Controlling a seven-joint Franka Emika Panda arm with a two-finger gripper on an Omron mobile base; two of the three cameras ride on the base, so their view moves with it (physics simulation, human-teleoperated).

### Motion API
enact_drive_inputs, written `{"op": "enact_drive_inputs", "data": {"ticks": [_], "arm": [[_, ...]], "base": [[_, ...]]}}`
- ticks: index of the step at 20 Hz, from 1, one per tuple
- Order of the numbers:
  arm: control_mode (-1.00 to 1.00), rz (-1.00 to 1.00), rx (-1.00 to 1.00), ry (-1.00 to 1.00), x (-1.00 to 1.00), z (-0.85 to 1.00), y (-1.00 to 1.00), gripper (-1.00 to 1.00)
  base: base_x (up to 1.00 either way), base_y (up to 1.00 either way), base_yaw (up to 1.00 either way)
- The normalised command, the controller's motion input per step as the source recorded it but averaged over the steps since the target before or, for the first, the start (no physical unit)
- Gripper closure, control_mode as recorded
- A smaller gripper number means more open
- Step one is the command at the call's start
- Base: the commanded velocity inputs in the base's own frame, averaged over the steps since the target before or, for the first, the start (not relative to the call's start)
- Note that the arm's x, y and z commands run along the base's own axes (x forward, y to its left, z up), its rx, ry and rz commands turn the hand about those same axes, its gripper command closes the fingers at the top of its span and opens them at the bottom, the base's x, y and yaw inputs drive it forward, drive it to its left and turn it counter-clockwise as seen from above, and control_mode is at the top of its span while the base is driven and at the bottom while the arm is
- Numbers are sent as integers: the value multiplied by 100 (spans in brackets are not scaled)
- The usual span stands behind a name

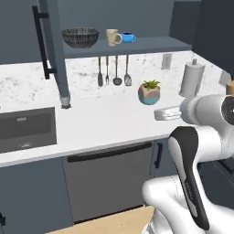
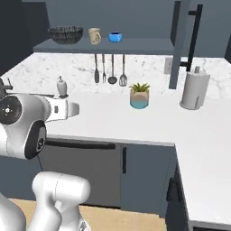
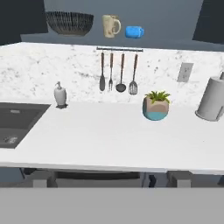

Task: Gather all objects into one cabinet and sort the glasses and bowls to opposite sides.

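Cabinet shelf [image 1: 151,45]: bowl [image 1: 80,37], mug [image 1: 112,37], blue cup [image 1: 128,37] close together; your reach could knock one.
Claw: state cannot be told.

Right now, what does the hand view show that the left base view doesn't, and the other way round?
Hand view alone: the whole of the soap dispenser on the counter beside the sink.

Left base view alone: the open cabinet door with its long black handle, and the dishwasher front under the counter.

Both: the dark bowl, one cream mug and the blue cup in a row on the cabinet shelf, the hanging utensils, the potted plant, the paper towel roll, the sink.
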Motion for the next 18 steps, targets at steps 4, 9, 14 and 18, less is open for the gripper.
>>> {"op": "enact_drive_inputs", "data": {"ticks": [4,9,14,18], "arm": [[100,0,0,0,0,0,0,-100],[100,0,0,0,0,0,0,-100],[100,0,0,0,0,0,0,-100],[100,0,0,0,0,0,0,-100]], "base": [[-93,0,-56],[-62,0,-71],[-28,-1,-78],[-10,-28,-73]]}}
